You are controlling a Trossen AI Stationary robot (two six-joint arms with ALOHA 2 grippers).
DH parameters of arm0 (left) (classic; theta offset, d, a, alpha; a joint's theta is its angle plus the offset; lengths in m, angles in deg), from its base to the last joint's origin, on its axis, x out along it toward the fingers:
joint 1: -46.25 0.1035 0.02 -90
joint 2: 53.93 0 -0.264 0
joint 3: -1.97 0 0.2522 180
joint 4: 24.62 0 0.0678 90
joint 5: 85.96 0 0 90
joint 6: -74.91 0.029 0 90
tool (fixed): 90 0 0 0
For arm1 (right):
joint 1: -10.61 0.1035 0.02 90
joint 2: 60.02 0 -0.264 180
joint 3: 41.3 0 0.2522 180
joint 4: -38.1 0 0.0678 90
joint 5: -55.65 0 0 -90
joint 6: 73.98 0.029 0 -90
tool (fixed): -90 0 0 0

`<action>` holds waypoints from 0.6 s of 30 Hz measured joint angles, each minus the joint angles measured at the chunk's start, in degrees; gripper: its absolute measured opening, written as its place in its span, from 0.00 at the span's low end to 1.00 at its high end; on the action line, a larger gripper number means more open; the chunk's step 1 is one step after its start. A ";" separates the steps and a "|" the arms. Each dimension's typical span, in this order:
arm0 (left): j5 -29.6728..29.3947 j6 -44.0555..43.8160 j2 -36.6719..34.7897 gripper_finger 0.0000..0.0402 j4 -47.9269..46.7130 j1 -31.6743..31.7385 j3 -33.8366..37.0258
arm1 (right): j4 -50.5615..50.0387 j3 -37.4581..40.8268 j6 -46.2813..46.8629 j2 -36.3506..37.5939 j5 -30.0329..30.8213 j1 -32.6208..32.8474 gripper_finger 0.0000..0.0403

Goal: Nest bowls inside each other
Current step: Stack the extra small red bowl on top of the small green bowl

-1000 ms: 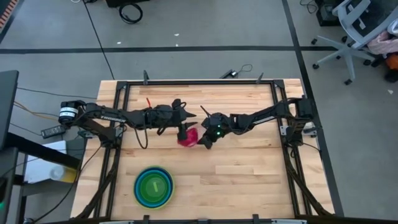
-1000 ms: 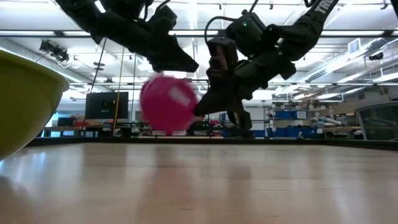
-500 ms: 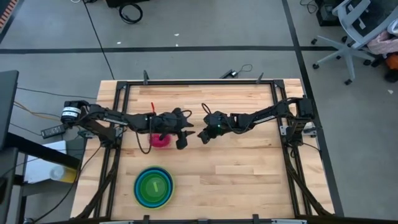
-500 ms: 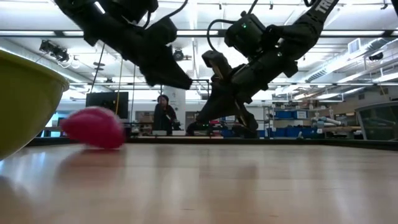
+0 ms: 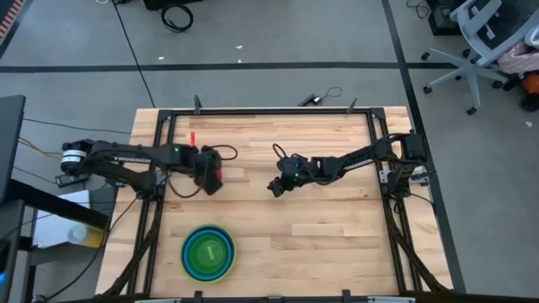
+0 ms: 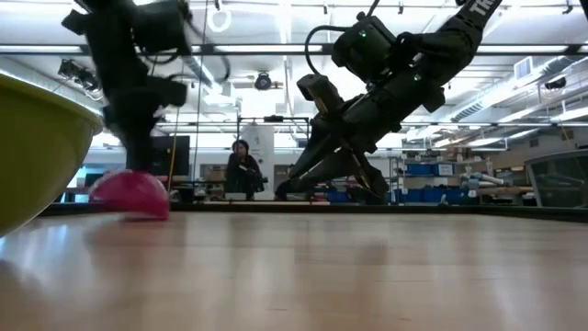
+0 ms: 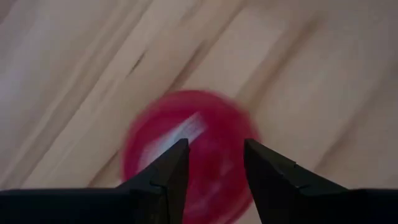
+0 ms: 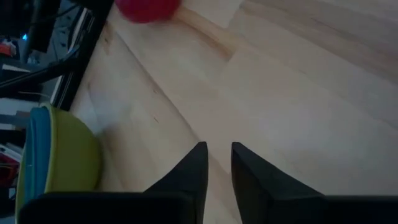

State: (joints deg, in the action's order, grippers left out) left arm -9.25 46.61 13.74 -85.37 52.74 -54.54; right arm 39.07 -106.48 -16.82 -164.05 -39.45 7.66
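small round magenta-pink bowl lies dome-up on the table beneath the left hand, fingers apart.

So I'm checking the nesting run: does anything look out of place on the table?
Yes. The pink bowl lies dome-up on the wood, apart from the nested stack at the near edge. The left gripper hovers over it with fingers open; the right gripper holds nothing.

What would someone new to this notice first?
Probably the pink bowl, lying upside down on the table's left side with the left pincer directly above it, fingers apart. Next, the stack of nested bowls near the front edge, and the right pincer hanging empty mid-table.
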 joint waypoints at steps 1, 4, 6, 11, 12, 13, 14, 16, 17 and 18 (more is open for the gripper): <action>-0.07 -0.18 0.07 0.39 -2.94 0.83 0.05 | -0.01 0.00 0.26 0.00 0.36 0.03 0.19; -0.14 -0.16 1.39 0.39 -5.09 2.67 0.07 | 0.01 0.00 0.33 0.00 0.96 0.07 0.19; -0.10 0.35 2.39 0.39 -4.18 3.78 0.09 | -0.13 0.00 0.32 0.00 1.01 0.07 0.19; 1.15 0.49 7.51 0.39 -0.79 7.16 0.09 | -0.28 0.00 0.24 0.00 1.02 0.05 0.19; 2.41 0.54 8.77 0.39 0.76 7.70 0.09 | -0.26 0.00 0.24 0.00 1.02 0.07 0.19; 3.88 0.71 10.12 0.39 2.27 8.13 0.07 | -0.28 0.00 0.28 0.00 1.02 0.16 0.19; 5.41 1.23 11.51 0.39 3.57 8.38 0.07 | -0.34 0.00 0.28 0.00 1.02 0.22 0.19; 9.86 2.33 14.24 0.39 8.63 8.42 0.09 | -0.31 0.00 0.19 0.00 0.81 0.36 0.19; 12.48 2.37 15.42 0.39 11.22 8.20 0.09 | -0.30 0.01 0.28 0.00 0.59 0.46 0.19; 15.03 2.34 16.53 0.39 13.44 7.77 0.09 | -0.33 0.02 0.29 0.00 0.54 0.53 0.19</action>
State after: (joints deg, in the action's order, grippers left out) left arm 5.77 48.95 30.27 -71.92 60.51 -54.45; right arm 38.74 -106.46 -16.52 -164.05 -38.91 8.19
